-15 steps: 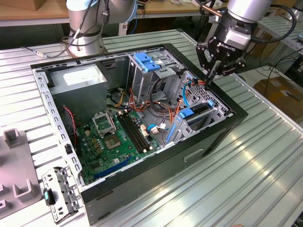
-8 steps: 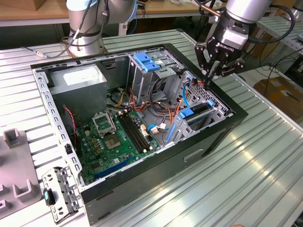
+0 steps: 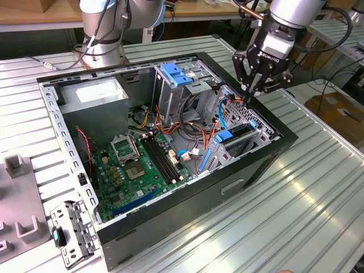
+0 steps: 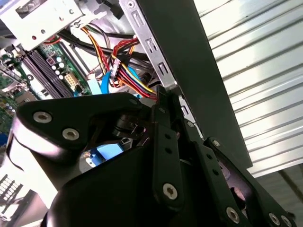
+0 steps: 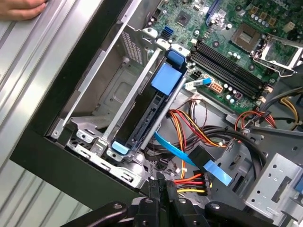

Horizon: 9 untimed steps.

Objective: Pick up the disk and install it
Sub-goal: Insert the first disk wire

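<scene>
The disk [image 3: 238,135], a dark drive in a bright blue carrier, sits on edge inside the metal drive bay at the corner of the open computer case [image 3: 273,149] on the exterior view's right. In the first wrist view the disk [image 5: 142,116] stands on edge in the bay, its blue tab toward the motherboard. My gripper [image 3: 248,96] hangs just above the case rim behind the bay, apart from the disk. Its fingers are almost shut on some coloured cables, as both wrist views show: gripper [image 5: 161,184], gripper [image 4: 163,97].
A tall grey cage with a blue handle [image 3: 175,74] stands mid-case. Coloured cables [image 5: 194,127] and a thin light-blue cable [image 5: 173,149] run beside the bay. The motherboard [image 3: 136,165] fills the case floor. A loose bracket [image 3: 71,230] lies outside it. A hand [image 5: 21,7] rests on the table.
</scene>
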Each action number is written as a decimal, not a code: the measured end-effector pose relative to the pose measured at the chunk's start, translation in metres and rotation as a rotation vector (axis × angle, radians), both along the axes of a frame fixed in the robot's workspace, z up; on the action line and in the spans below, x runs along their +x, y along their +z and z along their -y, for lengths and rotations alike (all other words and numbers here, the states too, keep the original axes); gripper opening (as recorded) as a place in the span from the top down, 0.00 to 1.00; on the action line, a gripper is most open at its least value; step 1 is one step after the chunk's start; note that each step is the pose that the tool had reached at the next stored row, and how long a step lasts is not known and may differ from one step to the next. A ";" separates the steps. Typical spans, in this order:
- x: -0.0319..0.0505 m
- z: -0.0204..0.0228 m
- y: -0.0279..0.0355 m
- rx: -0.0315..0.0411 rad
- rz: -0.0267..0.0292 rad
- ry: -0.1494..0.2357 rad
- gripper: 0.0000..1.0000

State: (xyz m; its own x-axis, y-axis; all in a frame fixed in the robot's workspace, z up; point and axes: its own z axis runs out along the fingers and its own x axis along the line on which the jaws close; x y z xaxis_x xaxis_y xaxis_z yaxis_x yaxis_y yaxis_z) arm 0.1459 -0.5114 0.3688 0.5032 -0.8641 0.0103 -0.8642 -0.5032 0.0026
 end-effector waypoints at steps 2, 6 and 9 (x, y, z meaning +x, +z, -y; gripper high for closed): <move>0.0000 0.0000 0.0000 0.0000 0.0000 -0.027 0.83; -0.0002 0.0000 -0.0001 0.0001 0.0000 -0.068 0.83; -0.0003 0.0000 -0.0001 0.0000 0.0000 -0.116 0.83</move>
State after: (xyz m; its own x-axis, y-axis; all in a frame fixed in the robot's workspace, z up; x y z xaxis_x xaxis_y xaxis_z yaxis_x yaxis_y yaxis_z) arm 0.1456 -0.5114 0.3687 0.4001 -0.9164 0.0104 -0.9165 -0.4001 0.0026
